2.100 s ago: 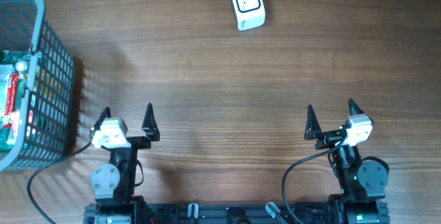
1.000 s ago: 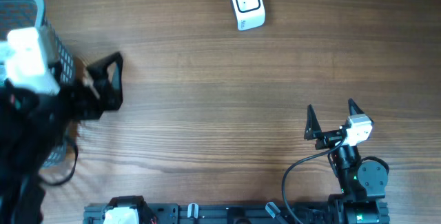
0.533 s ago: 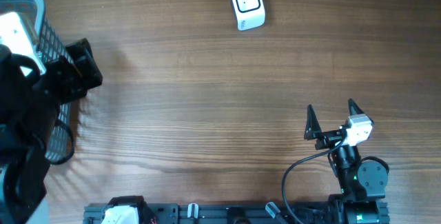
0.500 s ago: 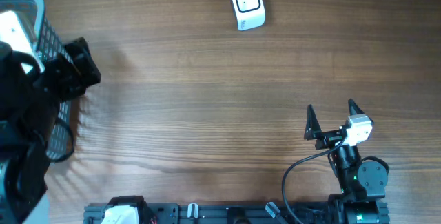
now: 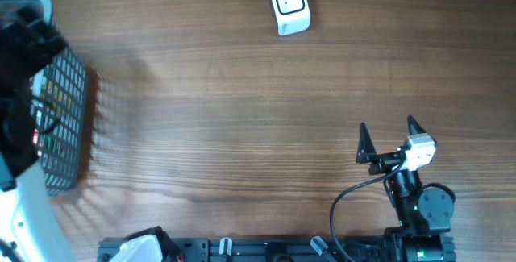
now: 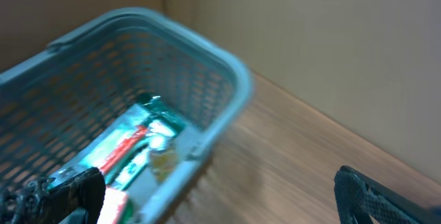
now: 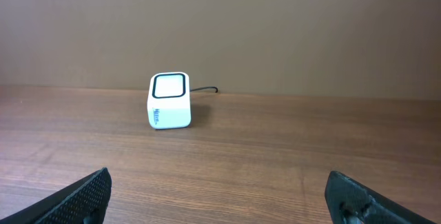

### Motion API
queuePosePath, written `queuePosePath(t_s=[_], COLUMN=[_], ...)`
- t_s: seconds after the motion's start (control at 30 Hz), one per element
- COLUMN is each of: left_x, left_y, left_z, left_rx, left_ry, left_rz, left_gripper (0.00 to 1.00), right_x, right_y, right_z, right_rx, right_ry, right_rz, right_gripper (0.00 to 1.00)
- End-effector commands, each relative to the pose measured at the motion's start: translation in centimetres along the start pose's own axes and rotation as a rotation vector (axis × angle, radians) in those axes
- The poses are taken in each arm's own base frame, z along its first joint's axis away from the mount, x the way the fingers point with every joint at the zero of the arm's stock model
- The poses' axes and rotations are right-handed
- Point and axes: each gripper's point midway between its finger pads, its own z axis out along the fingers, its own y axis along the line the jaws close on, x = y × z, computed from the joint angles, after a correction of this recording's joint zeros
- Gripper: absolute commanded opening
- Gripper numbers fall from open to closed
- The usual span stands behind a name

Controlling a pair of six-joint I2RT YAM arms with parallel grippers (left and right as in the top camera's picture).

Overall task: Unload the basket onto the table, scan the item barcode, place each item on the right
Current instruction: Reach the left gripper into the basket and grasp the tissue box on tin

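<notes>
Swung out over the basket (image 6: 236,80), left gripper (image 6: 217,182) hangs jaws apart — green packet (image 6: 134,145) just beyond its left finger, lengthwise near-left to far-right.

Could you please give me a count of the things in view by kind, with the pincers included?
Basket: 1, the basket
Scanner: 1, the scanner
Packet: 1, the green packet in the basket; anything else in there is too blurred to count
Pincers: 2, left pincer and right pincer, both open
Total: 5
</notes>
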Motion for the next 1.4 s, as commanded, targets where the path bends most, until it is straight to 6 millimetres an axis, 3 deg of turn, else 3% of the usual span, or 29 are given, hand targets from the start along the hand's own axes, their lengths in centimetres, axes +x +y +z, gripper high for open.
queuePosePath(t_s=[0.0,0.17,0.37,0.6,0.93,1.37], left_x=[-0.8,0.1,4.5,9.5,15.1,15.8], left_y=[4.2,8.9,14.0,14.9,15.3,15.4], left_z=[1.1,4.4,9.1,12.6,14.9,15.4], left_rx=[-0.043,-0.052,-0.172,-0.187,-0.175,-0.175], left_ry=[0.014,0.106,0.302,0.459,0.599,0.602], left_rz=[-0.086,-0.265,-0.337,-0.315,-0.265,-0.265], left_gripper=[1.0,1.0,1.0,1.0,1.0,1.0], right_x=[-0.2,-0.2,-0.2,-0.2,-0.2,-0.2], right_y=[-0.1,-0.1,-0.1,-0.1,-0.1,-0.1], right_z=[0.0,0.0,0.0,0.0,0.0,0.0], right_rx=[0.005,0.005,0.005,0.004,0.004,0.004], right_ry=[-0.007,-0.007,-0.007,-0.007,-0.007,-0.007], right_rz=[0.005,0.005,0.006,0.006,0.005,0.005], right_gripper=[0.99,1.0,1.0,1.0,1.0,1.0])
